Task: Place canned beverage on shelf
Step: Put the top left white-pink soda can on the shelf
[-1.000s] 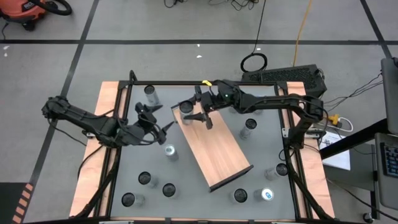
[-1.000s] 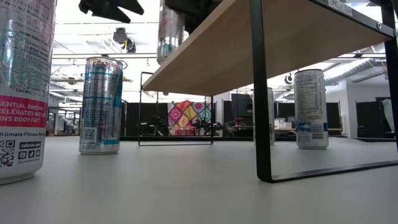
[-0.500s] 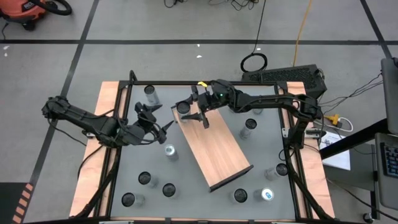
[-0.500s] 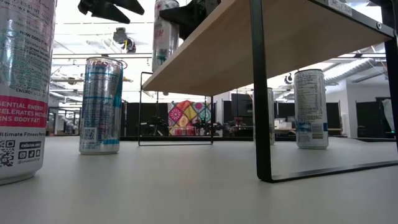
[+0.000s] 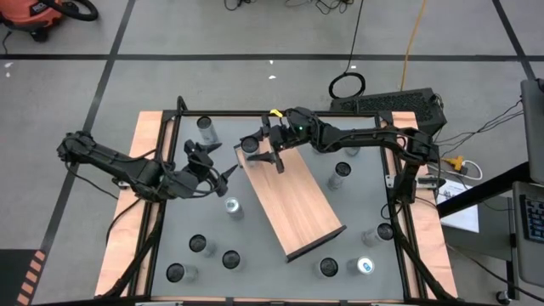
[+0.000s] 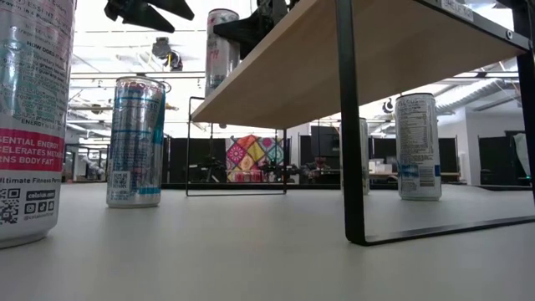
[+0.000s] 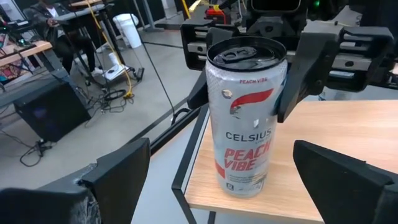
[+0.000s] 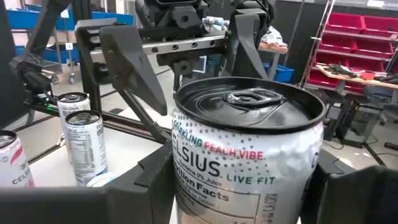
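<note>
- 11 cans [image 5: 231, 207]: 1 on the shelf, 10 on the table
- 1 shelf [image 5: 297, 212]
- 1 table [image 5: 365, 200]
- 2 arms [image 5: 110, 161], each with 1 gripper [image 5: 219, 172]

Bare shelf [image 5: 302, 212] lies beyond the corner can [image 5: 251, 146].

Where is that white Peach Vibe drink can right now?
The white Peach Vibe can stands upright at the end corner of the light-brown wooden shelf, between the right gripper's fingers, with the open left gripper waiting just beside.
</note>
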`<control>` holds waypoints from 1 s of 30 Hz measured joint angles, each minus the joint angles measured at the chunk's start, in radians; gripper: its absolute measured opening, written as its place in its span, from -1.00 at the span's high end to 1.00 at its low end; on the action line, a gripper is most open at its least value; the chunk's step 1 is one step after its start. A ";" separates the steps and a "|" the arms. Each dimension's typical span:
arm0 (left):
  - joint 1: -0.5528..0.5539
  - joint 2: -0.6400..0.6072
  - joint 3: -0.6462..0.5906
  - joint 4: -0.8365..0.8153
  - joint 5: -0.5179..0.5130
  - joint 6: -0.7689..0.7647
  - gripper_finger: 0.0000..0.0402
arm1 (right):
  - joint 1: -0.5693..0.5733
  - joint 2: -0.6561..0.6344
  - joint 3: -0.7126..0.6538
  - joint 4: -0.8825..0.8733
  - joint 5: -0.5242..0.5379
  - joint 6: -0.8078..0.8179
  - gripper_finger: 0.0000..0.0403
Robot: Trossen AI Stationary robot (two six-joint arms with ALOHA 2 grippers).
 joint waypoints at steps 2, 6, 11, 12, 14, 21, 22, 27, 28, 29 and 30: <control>0.000 0.000 0.000 -0.005 0.000 -0.001 -0.94 | 0.000 0.000 0.000 0.003 0.000 0.009 0.03; 0.000 0.000 0.000 -0.014 0.009 -0.001 -0.94 | 0.000 0.002 0.000 0.005 0.000 0.026 0.03; 0.000 0.000 0.000 -0.012 0.012 -0.001 -0.94 | -0.001 0.002 0.000 0.005 0.001 0.050 0.02; 0.000 0.000 0.000 -0.010 0.013 -0.001 -0.94 | -0.002 0.002 0.000 0.005 0.001 0.053 0.01; 0.000 0.000 0.000 -0.010 0.014 -0.003 -0.94 | -0.002 0.002 0.000 0.005 0.001 0.056 -0.06; 0.000 0.000 0.000 -0.014 0.016 -0.027 -0.94 | -0.002 0.002 0.000 0.003 0.001 0.055 -0.34; 0.000 0.000 0.000 -0.014 0.016 -0.027 -0.94 | -0.002 0.002 0.000 0.003 0.001 0.054 -0.35; 0.000 0.000 0.000 -0.013 0.016 -0.027 -0.94 | -0.002 0.002 -0.001 0.025 0.001 0.053 -0.35; 0.000 0.000 0.000 -0.013 0.016 -0.027 -0.94 | -0.002 0.002 -0.001 0.035 0.001 0.053 -0.35; 0.000 0.000 0.000 -0.014 0.016 -0.027 -0.94 | -0.002 0.002 -0.001 0.041 0.001 0.053 -0.35; 0.000 0.000 0.000 -0.013 0.016 -0.027 -0.94 | -0.002 0.002 -0.001 0.048 0.001 0.055 -0.35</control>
